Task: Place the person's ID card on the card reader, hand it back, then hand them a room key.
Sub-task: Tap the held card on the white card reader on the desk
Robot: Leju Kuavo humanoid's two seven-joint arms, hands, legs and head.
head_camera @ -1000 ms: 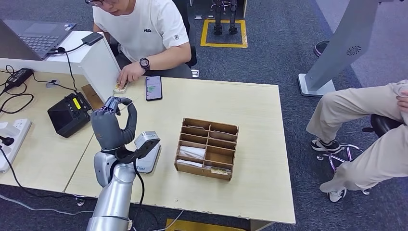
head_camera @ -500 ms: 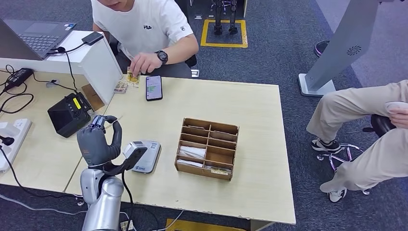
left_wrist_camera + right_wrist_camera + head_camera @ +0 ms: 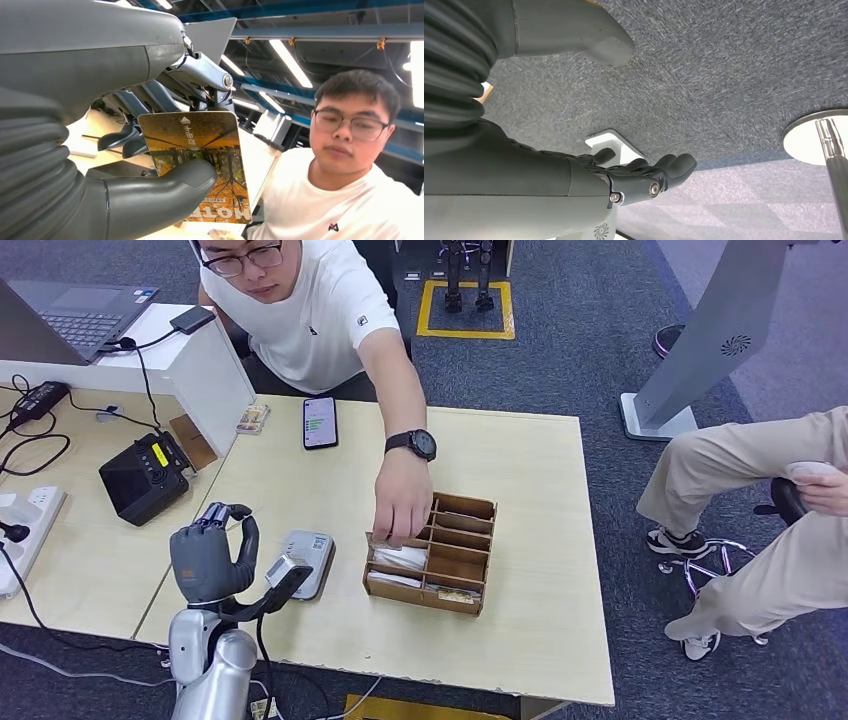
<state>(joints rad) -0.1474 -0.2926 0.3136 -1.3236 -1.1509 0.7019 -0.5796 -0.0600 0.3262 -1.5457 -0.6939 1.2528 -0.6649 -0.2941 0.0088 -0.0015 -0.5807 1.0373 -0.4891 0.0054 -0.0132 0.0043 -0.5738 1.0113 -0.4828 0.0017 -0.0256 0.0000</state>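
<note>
Now the left hand [image 3: 208,558] is raised over the near left corner of the table [image 3: 540,640], just to the left of the card reader [image 3: 305,562], with its thumb and fingers clamped on a card [image 3: 200,160]. In the left wrist view the card stands out clearly: orange and brown, printed with trees, its thumb-side half pinned under the grey thumb while its far edge and one rounded corner stick out free past the fingers [image 3: 202,75]. The card reader, a small white and grey box, lies flat near the table's front edge, with a strip of bare tabletop between it and the wooden organizer [image 3: 432,548] to its right. The person's hand [image 3: 402,502] reaches down from the far side and rests at the back left edge of the organizer, fingertips at a compartment that holds white cards. Beyond the card reader, toward the far edge, a phone [image 3: 319,422] lies flat, and a broad stretch of open table lies between the two. To the left of the card reader, on the adjoining desk, sits a black device [image 3: 144,476]. The right hand [image 3: 624,175] hangs over grey carpet, its fingers straight and close together, the thumb apart, holding nothing.
</note>
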